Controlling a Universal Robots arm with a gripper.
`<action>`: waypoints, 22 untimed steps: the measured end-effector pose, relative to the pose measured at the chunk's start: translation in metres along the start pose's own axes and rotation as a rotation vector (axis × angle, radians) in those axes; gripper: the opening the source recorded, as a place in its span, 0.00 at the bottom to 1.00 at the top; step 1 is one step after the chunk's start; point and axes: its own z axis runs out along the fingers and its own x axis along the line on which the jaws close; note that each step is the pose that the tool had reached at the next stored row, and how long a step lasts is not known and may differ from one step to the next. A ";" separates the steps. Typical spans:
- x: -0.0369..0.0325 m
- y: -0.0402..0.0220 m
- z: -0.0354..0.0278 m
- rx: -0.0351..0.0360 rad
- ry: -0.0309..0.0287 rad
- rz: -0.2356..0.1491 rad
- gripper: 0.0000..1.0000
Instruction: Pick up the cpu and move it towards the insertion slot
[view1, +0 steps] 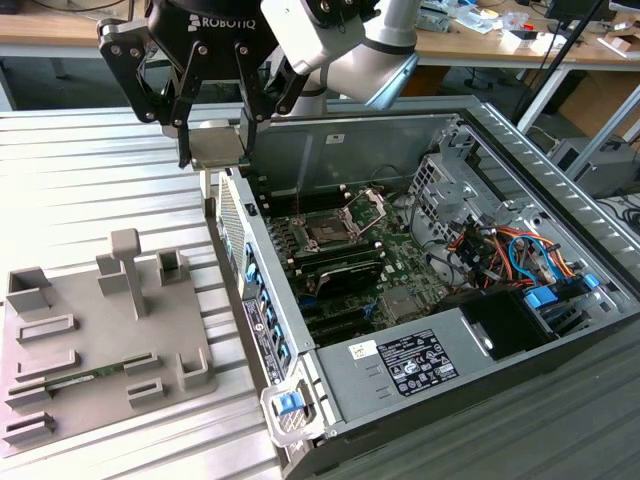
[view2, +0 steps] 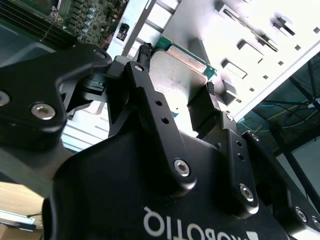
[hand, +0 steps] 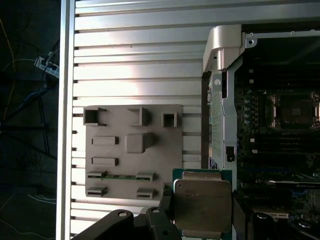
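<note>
My gripper (view1: 215, 150) is shut on the cpu (view1: 216, 146), a flat square chip with a silvery top, and holds it level in the air by two opposite edges. It hangs above the open computer case's side wall (view1: 232, 215), to the exterior view's left of the insertion slot (view1: 328, 232). That slot is a dark square socket on the motherboard, and its metal bracket (view1: 366, 206) stands raised. In both wrist views the cpu (view2: 175, 80) (hand: 202, 204) sits between the black fingers (view2: 145, 52) (hand: 167, 202). The socket (hand: 295, 110) lies inside the case.
A grey plastic tray (view1: 60, 345) (hand: 165, 150) with raised blocks and recesses lies on the ribbed metal table (view1: 90, 180). The case holds memory slots, cables (view1: 510, 245), a drive cage (view1: 440, 180) and a power supply (view1: 410, 365). A workbench stands behind.
</note>
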 end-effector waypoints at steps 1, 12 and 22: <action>-0.0006 0.0000 0.0000 0.0000 0.0000 0.000 0.55; -0.0054 -0.0001 0.0001 0.0000 0.0000 0.000 0.55; -0.0101 -0.0002 0.0002 0.0000 0.0000 0.000 0.55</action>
